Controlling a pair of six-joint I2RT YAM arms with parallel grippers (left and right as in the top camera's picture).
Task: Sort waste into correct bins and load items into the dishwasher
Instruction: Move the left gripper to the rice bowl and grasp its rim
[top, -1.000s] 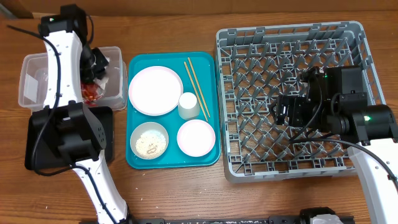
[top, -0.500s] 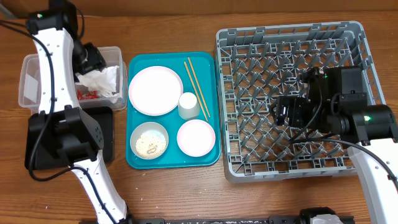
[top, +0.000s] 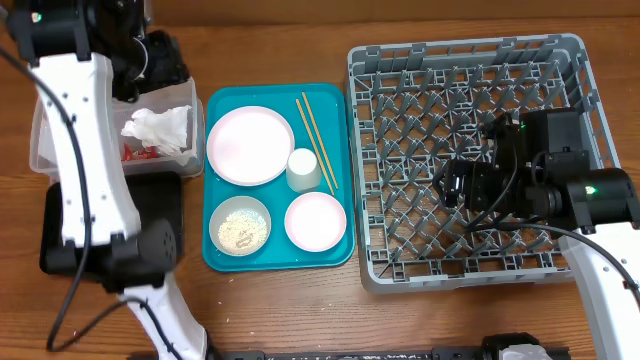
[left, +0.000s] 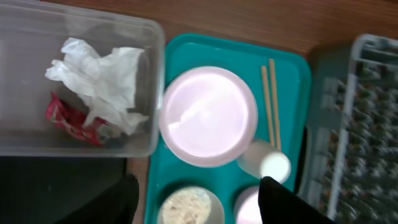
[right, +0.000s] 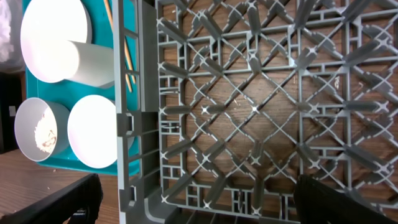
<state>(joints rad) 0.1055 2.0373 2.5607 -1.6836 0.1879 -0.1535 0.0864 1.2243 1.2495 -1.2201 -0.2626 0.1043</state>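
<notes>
The left arm has pulled up and back toward the far left corner of the surface (top: 300, 310), clear of the tub (top: 45, 130) it was reaching into a second ago. The left fingers (left: 286, 202) were nearly closed then. Now they stand apart with nothing between them. The napkin (top: 160, 128) lies loose in the tub, resting partly on the wrapper (top: 135, 152), which shows red beneath its lower left edge. Both look dropped and released, so I judge the dry waste sorted. The rice (top: 240, 232) is the only waste left, and none of the dishes are loaded yet.

The right fingers (right: 329, 202) have not shifted. They hang spread as wide as they go over the middle of the rack (top: 460, 45), holding nothing.

The count:
- One napkin and one wrapper, both in the one clear tub.
- One black tray (top: 165, 192) just in front of the tub, partly under the left arm. Nothing shows on the part that can be seen.
- One teal tray (top: 275, 262) between the tub and the rack. It carries:
  - one plate (top: 250, 145)
  - two chopsticks (top: 318, 140) lying side by side
  - one cup (top: 304, 170)
  - one rice bowl (top: 243, 205)
  - one empty white bowl (top: 315, 220)
- One rack, with no dishes in it.
</notes>
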